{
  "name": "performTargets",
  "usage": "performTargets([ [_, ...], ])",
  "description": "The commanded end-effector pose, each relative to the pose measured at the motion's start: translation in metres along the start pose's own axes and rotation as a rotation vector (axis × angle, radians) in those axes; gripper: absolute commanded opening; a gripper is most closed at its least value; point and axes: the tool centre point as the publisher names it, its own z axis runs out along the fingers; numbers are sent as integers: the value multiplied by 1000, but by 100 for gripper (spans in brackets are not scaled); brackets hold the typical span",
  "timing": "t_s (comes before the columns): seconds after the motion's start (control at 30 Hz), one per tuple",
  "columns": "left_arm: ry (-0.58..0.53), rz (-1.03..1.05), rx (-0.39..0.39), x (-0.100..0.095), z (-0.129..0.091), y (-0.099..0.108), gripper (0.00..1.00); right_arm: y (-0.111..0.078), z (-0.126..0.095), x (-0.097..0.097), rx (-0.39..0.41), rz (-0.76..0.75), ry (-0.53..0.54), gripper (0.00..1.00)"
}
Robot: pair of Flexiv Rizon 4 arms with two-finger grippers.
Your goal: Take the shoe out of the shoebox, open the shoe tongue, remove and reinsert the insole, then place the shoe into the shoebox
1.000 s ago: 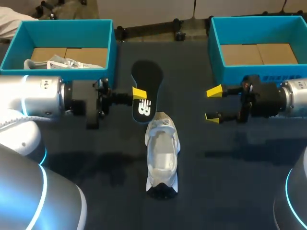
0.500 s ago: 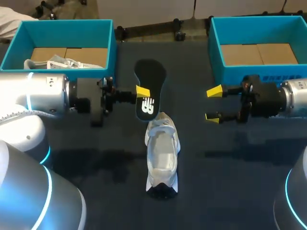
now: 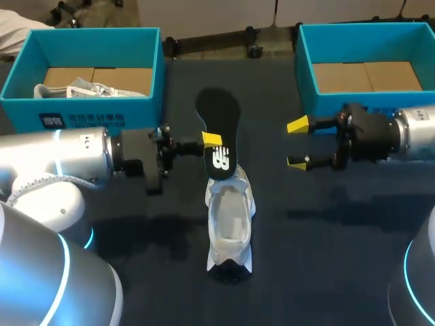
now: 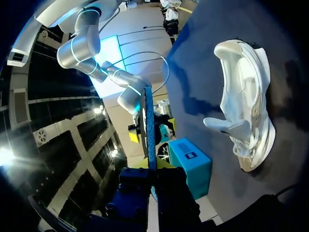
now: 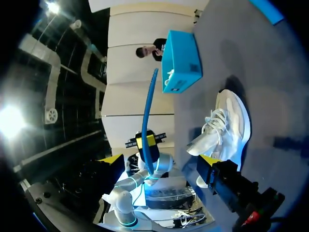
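Observation:
A white shoe (image 3: 230,221) lies on the dark table with its tongue pulled up, heel toward the front edge. My left gripper (image 3: 212,140) is shut on a black insole (image 3: 219,109), held on edge with its printed heel end just over the shoe's opening. The left wrist view shows the insole (image 4: 148,116) edge-on, rising from my gripper (image 4: 152,166), with the shoe (image 4: 244,106) beside it. My right gripper (image 3: 297,143) stands open and empty to the right of the shoe. In the right wrist view, its gripper (image 5: 159,162) faces the insole (image 5: 147,116) and shoe (image 5: 227,128).
A teal shoebox (image 3: 153,75) at the back left holds a second white shoe (image 3: 88,89). Another teal shoebox (image 3: 306,75) at the back right shows only its cardboard floor. Dark table surface (image 3: 326,258) stretches around the shoe toward the front.
My left arm has carried the insole to the right and nearer, bringing its heel end over the shoe's opening. The right gripper has edged slightly left and stays open.

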Motion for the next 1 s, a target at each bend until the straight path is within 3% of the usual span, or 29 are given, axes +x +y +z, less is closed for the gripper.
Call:
performTargets([
  [0.03,1,16,-3,1,6,-4,0,10,13,5,4,-5,-17,100],
  [0.37,4,24,-10,4,11,-8,0,23,35,6,-16,-25,-15,100],
  [0.8,4,70,-7,5,15,-15,0,27,67,15,-1,-33,-14,100],
  [1.0,-3,84,-3,5,16,-19,0,30,80,15,7,-21,-7,95],
])
